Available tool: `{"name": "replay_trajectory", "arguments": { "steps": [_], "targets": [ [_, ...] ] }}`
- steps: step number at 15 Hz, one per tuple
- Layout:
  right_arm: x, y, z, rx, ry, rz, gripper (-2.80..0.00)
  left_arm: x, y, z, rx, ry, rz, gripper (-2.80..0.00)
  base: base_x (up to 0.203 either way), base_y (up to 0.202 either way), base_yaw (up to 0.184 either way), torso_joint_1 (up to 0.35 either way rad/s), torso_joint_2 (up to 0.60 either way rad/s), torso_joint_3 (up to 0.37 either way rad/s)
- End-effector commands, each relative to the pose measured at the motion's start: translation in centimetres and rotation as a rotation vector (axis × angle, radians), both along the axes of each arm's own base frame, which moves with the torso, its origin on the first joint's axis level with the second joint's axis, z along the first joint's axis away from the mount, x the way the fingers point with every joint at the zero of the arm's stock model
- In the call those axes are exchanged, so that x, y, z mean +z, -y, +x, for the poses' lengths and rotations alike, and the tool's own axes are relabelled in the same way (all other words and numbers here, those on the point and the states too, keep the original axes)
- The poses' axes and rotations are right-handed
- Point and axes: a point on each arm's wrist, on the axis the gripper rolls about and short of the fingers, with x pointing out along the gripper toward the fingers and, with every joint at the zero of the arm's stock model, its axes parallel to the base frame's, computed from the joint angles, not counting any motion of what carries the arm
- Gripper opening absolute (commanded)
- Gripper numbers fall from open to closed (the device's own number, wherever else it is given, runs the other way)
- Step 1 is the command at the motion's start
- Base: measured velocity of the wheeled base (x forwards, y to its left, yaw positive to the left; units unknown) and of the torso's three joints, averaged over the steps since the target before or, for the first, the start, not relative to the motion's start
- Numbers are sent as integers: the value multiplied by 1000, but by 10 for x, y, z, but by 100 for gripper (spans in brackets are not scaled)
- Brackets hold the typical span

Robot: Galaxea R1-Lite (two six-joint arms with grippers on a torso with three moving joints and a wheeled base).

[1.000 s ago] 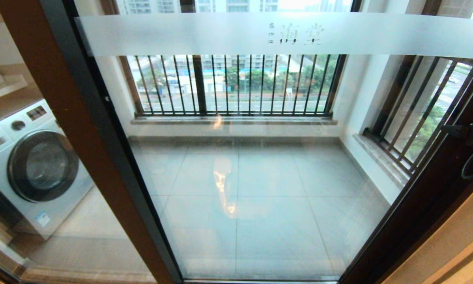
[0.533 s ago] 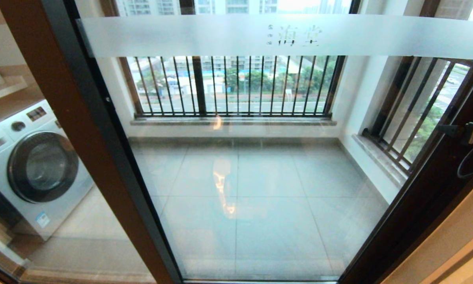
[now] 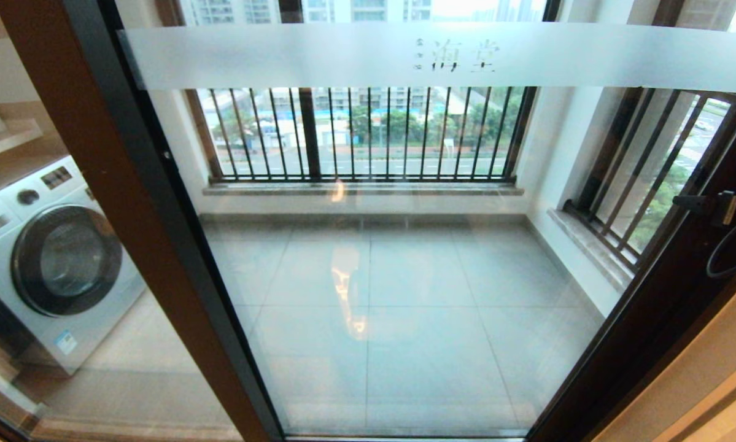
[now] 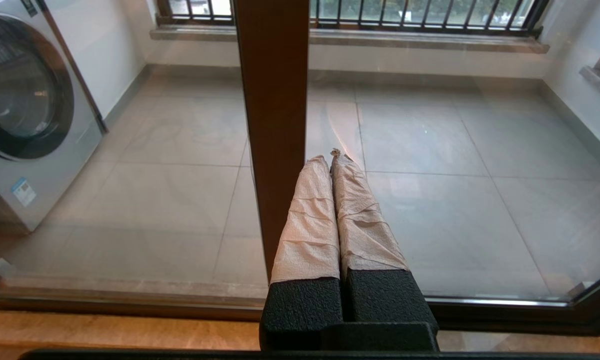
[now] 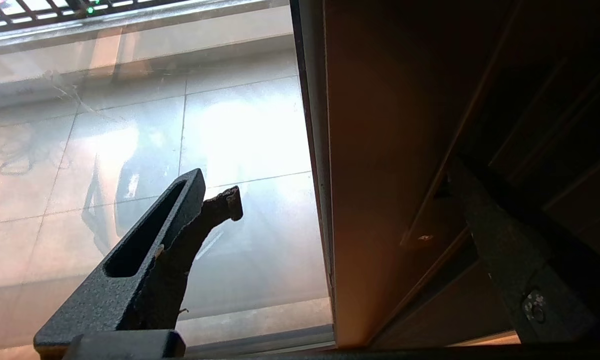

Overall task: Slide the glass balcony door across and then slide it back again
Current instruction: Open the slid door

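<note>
Seemingly the glass balcony door [image 3: 380, 258] stands shut or nearly shut, filling the middle of the head view, its frosted band across the top, its left stile against the brown frame and its right stile by the wall. Whether the slide across and back is already done or not yet begun cannot be told from this moment alone.

Going from left to right, a washing machine [image 3: 48, 258] sits behind the fixed glass. The left gripper [image 4: 334, 156] shows only in its own wrist view: its cloth-wrapped fingers are pressed together, holding nothing, pointing at the brown stile [image 4: 274, 125] and the glass beside it. The head view shows no left arm at all.

At the far right, the right gripper [image 3: 714, 205] reaches the dark right stile in the head view. Its wrist view adds that its fingers [image 5: 179, 225] are spread wide, one before the glass, the other on the far side of the stile's edge, straddling it without clamping.
</note>
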Motion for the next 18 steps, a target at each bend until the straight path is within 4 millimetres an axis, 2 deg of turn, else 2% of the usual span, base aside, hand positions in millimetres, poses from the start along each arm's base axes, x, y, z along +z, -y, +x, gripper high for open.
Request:
{"name": "replay_trajectory", "arguments": {
  "steps": [1,13,18],
  "targets": [
    [2,-3,-1,11,6,5,0,0,0,0,0,-1,0,-280,0,0,0,0,0,0],
    [8,-33,-9,77,11,20,0,0,0,0,0,-1,0,-280,0,0,0,0,0,0],
    [7,-57,-17,131,-2,24,0,0,0,0,0,-1,0,-280,0,0,0,0,0,0]
  ]
}}
